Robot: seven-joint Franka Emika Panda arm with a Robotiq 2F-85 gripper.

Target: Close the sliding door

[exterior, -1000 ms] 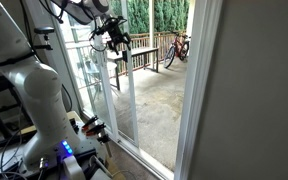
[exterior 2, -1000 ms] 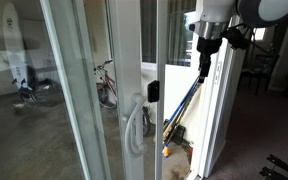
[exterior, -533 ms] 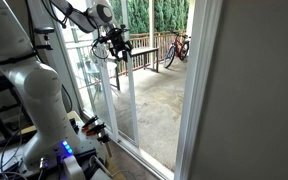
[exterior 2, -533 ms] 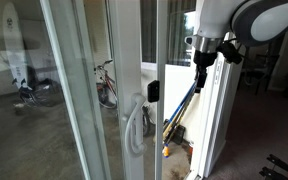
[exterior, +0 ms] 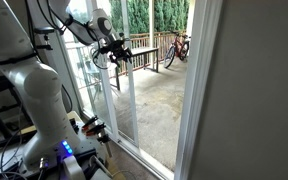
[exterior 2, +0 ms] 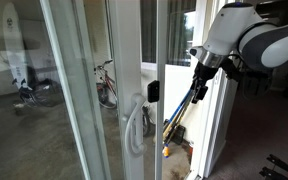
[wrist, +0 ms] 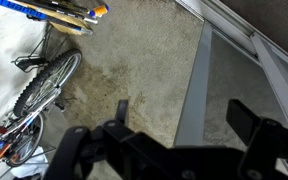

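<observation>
The sliding door [exterior: 130, 100] is a tall clear glass panel with a slim white edge stile, and it stands partly open onto a concrete patio. In an exterior view the door [exterior 2: 127, 70] shows a white handle [exterior 2: 134, 128]. My gripper [exterior: 122, 52] is high up at the door's edge stile. In an exterior view the gripper [exterior 2: 196, 88] hangs in the opening beside the stile. The wrist view looks down: the gripper [wrist: 184, 115] is open and empty, with a pale door edge strip [wrist: 192, 85] between its fingers.
A wide white jamb [exterior: 194, 90] bounds the far side of the opening. A bicycle [exterior: 177, 48] leans at a wooden railing [exterior: 149, 45] outside and also shows in the wrist view [wrist: 39, 90]. Blue and orange poles [exterior 2: 179, 115] lean near the opening. The robot's base [exterior: 44, 100] stands close by.
The gripper has come down a little and tilted, moving closer to the door's edge stile. The door itself has not visibly moved.
</observation>
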